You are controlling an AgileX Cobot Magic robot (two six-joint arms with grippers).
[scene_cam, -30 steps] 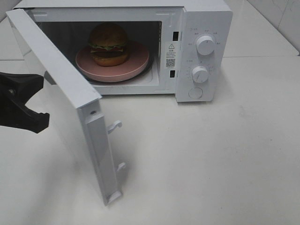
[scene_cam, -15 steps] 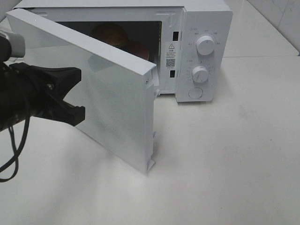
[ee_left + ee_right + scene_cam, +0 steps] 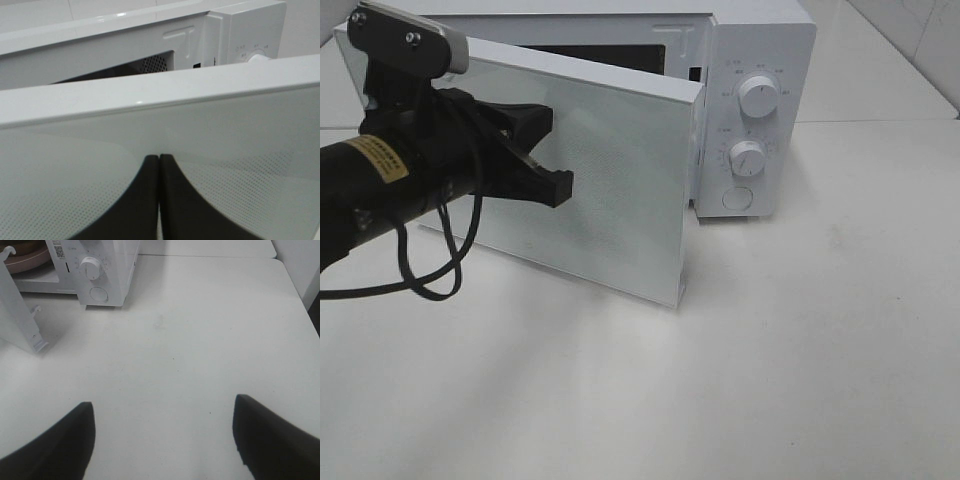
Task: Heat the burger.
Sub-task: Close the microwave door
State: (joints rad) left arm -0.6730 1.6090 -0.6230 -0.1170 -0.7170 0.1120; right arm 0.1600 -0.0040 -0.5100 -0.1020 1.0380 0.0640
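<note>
Exterior high view: white table [image 3: 800, 350] carrying microwave [image 3: 760, 40] near far edge, door [image 3: 620, 190] partly ajar. Left claw [image 3: 159, 162] pinched shut, empty, tips at door's outer face. Right claw [image 3: 162, 402] spread wide, empty, above table. Burger [image 3: 29, 245] inside microwave on pink plate [image 3: 22, 265], mostly hidden.

A second ago the microwave door [image 3: 620, 170] hung wide open toward the lower left of the high view. Now I've swung it most of the way shut, and only a narrow gap shows along its top edge. My left claw [image 3: 159, 165], fingers together, has travelled from the frame's left edge to centre-left and sits against the door's outer face. From the high camera the door now hides the burger [image 3: 30, 245] and pink plate [image 3: 25, 264].
</note>
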